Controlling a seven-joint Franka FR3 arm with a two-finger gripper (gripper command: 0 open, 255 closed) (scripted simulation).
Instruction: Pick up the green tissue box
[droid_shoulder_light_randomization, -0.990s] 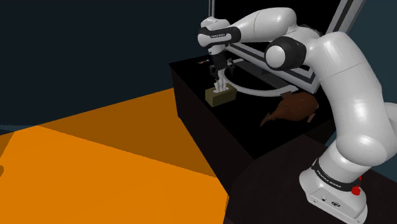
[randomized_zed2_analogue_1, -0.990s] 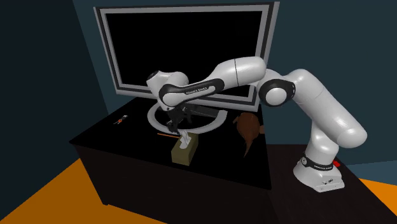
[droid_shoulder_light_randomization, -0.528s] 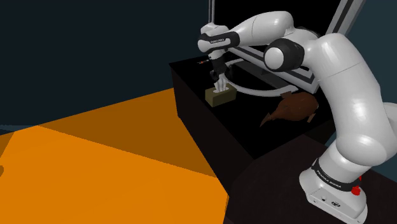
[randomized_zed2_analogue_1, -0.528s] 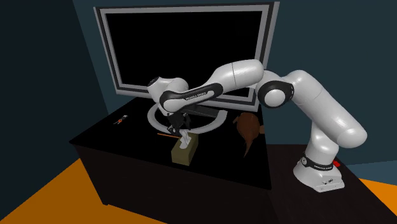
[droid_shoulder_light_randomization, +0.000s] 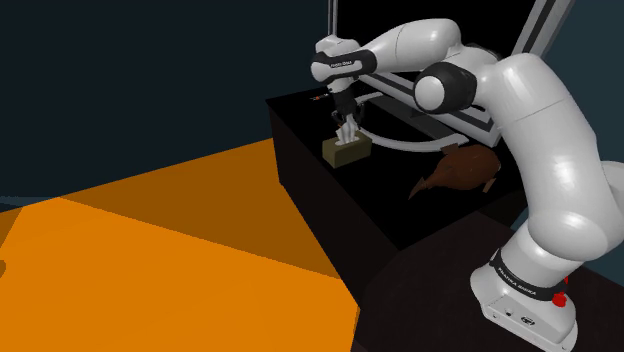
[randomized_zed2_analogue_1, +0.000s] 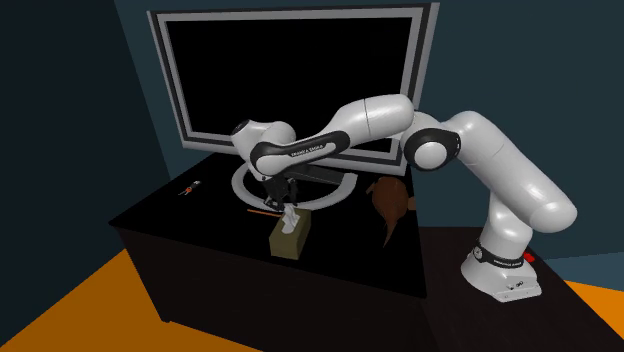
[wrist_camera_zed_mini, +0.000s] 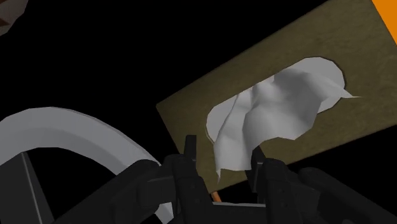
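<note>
My gripper (wrist_camera_zed_mini: 224, 151) has turned at the wrist and now hangs over 1 end of the olive tissue box (wrist_camera_zed_mini: 331, 57) — fingers apart, gripping nothing. The box sits unmoved on the black cabinet (randomized_zed2_analogue_1: 170, 225) — no lift yet.

One each: tissue box (randomized_zed2_analogue_1: 290, 238), television (randomized_zed2_analogue_1: 290, 75), brown object (randomized_zed2_analogue_1: 390, 200), orange stick (randomized_zed2_analogue_1: 262, 212), small tool (randomized_zed2_analogue_1: 187, 188).

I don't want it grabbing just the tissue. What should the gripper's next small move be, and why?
Probably slide the gripper toward the middle of the tissue box before lowering: its open fingers bracket only the tip of the tissue near the box's end, and the box rests on the cabinet.
</note>
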